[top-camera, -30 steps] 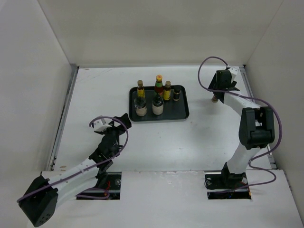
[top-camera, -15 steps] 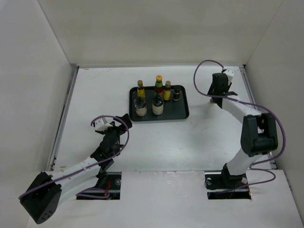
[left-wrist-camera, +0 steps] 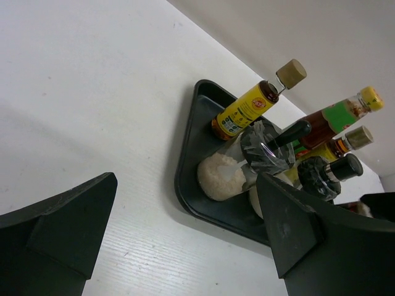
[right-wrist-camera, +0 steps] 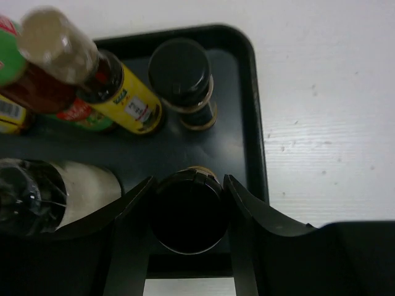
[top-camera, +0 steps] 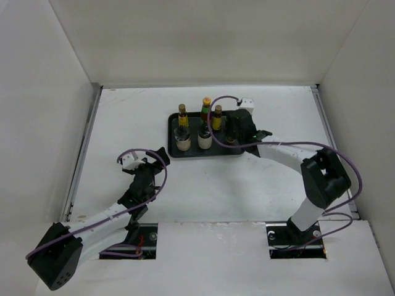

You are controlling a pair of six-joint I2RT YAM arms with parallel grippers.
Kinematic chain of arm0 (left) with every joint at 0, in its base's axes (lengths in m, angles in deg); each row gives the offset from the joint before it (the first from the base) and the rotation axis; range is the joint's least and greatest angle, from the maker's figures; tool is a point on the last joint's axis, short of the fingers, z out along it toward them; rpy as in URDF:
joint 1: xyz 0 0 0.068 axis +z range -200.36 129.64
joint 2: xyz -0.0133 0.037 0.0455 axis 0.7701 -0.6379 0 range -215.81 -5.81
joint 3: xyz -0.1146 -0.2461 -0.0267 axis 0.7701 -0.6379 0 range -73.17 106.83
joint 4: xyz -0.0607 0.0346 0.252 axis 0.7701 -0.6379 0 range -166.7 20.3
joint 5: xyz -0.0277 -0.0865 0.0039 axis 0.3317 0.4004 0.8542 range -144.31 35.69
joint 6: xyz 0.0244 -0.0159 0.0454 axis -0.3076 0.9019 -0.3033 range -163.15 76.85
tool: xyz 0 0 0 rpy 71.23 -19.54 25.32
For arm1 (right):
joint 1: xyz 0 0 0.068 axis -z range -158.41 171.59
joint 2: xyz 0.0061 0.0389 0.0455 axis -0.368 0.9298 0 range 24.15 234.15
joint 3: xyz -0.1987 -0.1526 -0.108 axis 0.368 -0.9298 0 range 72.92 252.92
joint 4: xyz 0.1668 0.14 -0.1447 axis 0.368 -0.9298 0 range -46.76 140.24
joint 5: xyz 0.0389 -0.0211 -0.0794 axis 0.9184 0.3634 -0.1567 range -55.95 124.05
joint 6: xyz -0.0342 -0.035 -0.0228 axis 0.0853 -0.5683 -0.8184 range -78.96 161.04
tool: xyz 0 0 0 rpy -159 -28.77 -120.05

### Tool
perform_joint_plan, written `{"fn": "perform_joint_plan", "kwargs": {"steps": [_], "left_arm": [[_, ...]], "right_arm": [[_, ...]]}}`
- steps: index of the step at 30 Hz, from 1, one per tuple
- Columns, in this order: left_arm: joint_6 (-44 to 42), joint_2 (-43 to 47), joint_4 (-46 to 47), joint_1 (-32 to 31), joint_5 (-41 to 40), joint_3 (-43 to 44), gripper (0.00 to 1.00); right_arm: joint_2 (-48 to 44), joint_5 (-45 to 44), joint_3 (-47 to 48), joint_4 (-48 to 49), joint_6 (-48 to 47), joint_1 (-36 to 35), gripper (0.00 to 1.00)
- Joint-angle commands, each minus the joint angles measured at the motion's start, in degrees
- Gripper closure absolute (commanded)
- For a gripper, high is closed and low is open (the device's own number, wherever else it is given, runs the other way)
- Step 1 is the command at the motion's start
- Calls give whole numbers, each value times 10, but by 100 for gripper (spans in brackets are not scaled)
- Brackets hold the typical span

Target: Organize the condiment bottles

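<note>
**My grippers: the left one idle, the right one pinching a bottle**

My left gripper (top-camera: 159, 154) hangs low over the counter (top-camera: 123, 117), near the front left corner of the tray (top-camera: 237, 148). Its fingers are spread wide with nothing between them. The condiment bottles (top-camera: 203, 126) stand on the tray, squat whitish ones in front and slim ones behind. My right gripper (right-wrist-camera: 188, 182) is over the tray's right front corner, with its fingers pressed on both sides of a dark-capped bottle (right-wrist-camera: 187, 216). I judge this bottle to be small, light and stiff, probably glass, so smooth and breakable. The hold is at the cap, so it could tilt.
</note>
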Motion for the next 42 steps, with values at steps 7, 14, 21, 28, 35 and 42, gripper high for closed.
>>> {"fn": "perform_joint_plan", "kwargs": {"steps": [7, 14, 21, 28, 35, 42], "left_arm": [[4, -25, 29, 7, 3, 14, 0], [1, -36, 15, 16, 6, 25, 0], [0, -43, -24, 17, 30, 50, 0], [0, -12, -140, 6, 81, 100, 0], [13, -31, -345, 15, 43, 175, 0], [30, -52, -415, 16, 69, 199, 0]], "right_arm": [[59, -8, 23, 39, 17, -36, 54], [-2, -18, 2, 50, 15, -38, 8], [-146, -42, -76, 60, 14, -11, 0], [-268, -56, -224, 122, 53, 94, 0], [-286, -62, -338, 223, 151, 150, 0], [-269, -48, -353, 252, 154, 155, 0]]}}
